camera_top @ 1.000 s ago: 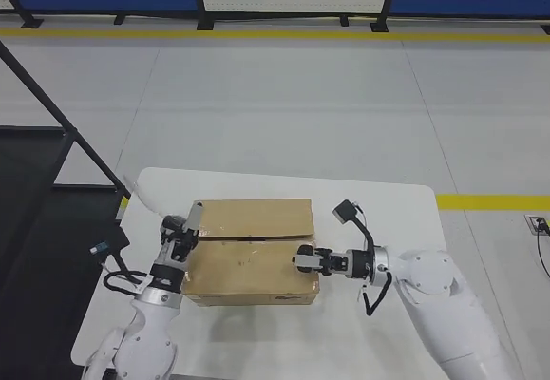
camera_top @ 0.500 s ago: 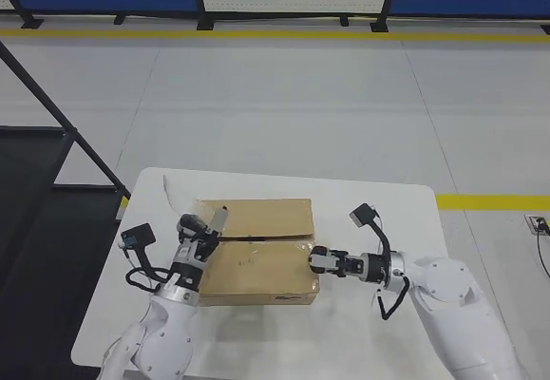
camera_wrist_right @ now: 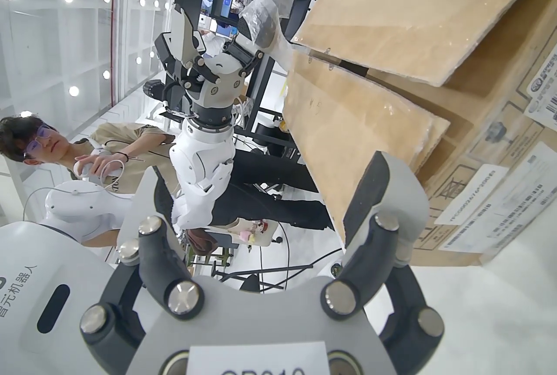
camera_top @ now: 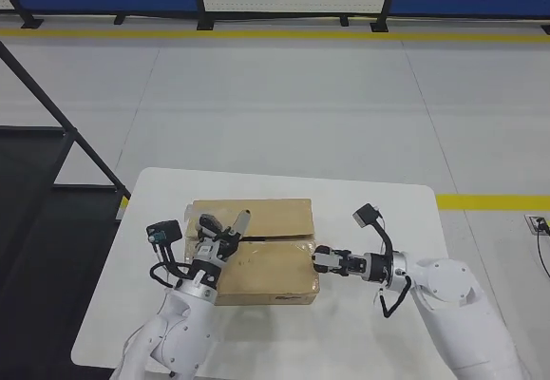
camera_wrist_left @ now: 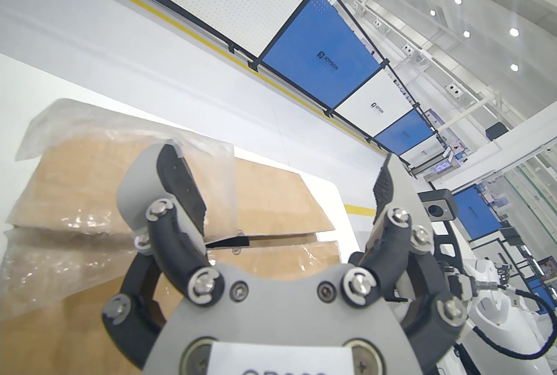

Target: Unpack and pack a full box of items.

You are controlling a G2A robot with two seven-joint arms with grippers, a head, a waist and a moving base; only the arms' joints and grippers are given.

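Here, a brown cardboard box [camera_top: 256, 271] sits in the middle of a white table [camera_top: 379, 204]. Its two top flaps are folded down, with a narrow seam between them. The left gripper [camera_top: 225, 226] hovers above the box's left end with its jaws spread wide. A sheet of clear plastic film [camera_wrist_left: 69, 119] clings to one finger and lies over the flaps. The right gripper [camera_top: 320, 258] sits low at the box's right end, jaws open, with one finger [camera_wrist_right: 383, 194] against the edge of the flap nearer the robot.

Top view looks down; both wrist views closely share the box [camera_top: 265, 274].
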